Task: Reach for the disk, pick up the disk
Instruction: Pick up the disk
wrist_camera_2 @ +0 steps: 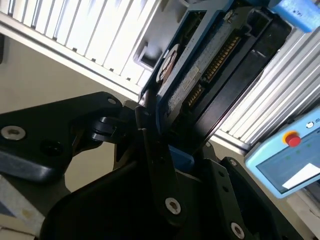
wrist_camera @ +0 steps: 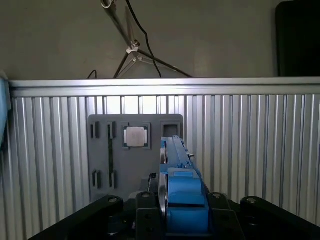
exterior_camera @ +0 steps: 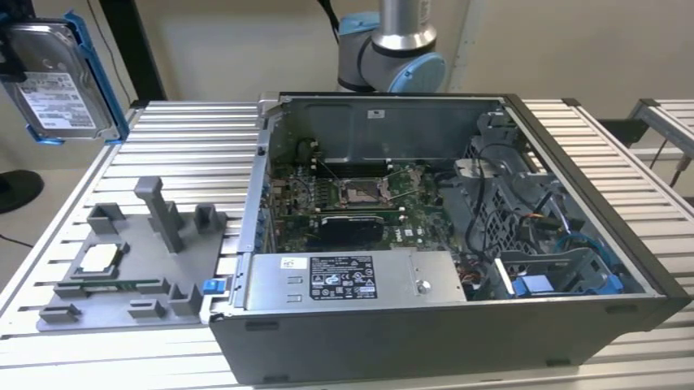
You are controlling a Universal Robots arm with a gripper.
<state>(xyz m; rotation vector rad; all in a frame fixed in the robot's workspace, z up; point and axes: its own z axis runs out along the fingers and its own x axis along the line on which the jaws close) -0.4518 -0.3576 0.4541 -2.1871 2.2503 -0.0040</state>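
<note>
The disk [exterior_camera: 57,85] hangs clear of the ribbed table [exterior_camera: 184,138].

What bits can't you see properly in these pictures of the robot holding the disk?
- Exterior view: the disk is cut off by the picture edge on the exterior view's left.
- Exterior view: the arm is cut off by the top edge.
- First wrist view: the disk is seen edge-on, so its label is hidden, and the gripper covers its near end.
- Second wrist view: the top edge cuts off the disk's far end.

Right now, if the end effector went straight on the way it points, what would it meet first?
Probably the grey fixture tray on the slatted table: the held disk points at it, beside the square chip. Depth is unclear.
</note>
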